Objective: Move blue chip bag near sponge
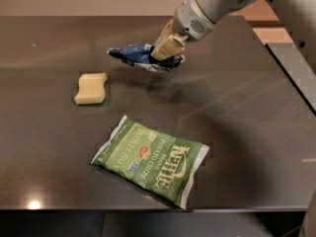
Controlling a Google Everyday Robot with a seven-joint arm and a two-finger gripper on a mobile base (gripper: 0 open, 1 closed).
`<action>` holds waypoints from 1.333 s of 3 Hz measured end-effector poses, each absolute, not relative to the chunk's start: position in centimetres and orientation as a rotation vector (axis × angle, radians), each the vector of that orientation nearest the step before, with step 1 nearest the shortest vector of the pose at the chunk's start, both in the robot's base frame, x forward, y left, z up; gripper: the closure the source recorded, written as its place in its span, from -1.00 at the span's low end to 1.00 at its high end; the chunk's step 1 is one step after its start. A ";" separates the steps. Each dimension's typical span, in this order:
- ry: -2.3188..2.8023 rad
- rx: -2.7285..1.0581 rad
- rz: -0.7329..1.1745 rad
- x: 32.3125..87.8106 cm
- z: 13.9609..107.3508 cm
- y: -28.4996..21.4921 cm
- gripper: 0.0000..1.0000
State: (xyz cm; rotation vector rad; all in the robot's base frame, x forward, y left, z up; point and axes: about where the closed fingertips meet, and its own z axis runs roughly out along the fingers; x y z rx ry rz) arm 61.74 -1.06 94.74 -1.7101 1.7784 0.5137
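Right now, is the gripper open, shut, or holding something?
Gripper: shut on the blue chip bag, toward the far side of the table, right of the sponge.

The sponge [91, 88] is placed on the left of the worktop [247, 107], with the larger chip bag [150, 159] laid flat in front of it and to its right, near the front edge. The smaller chip bag [132, 55] is held behind and right of the sponge, its right end clamped between the fingers [169, 43] of the gripper [159, 57] over the rear centre.
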 end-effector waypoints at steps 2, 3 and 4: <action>1.740 -1.759 0.490 60.3 92.6 3.2 0.67; 1.737 -1.771 0.466 60.7 91.7 4.4 0.20; 1.735 -1.767 0.482 61.1 91.0 4.7 -0.26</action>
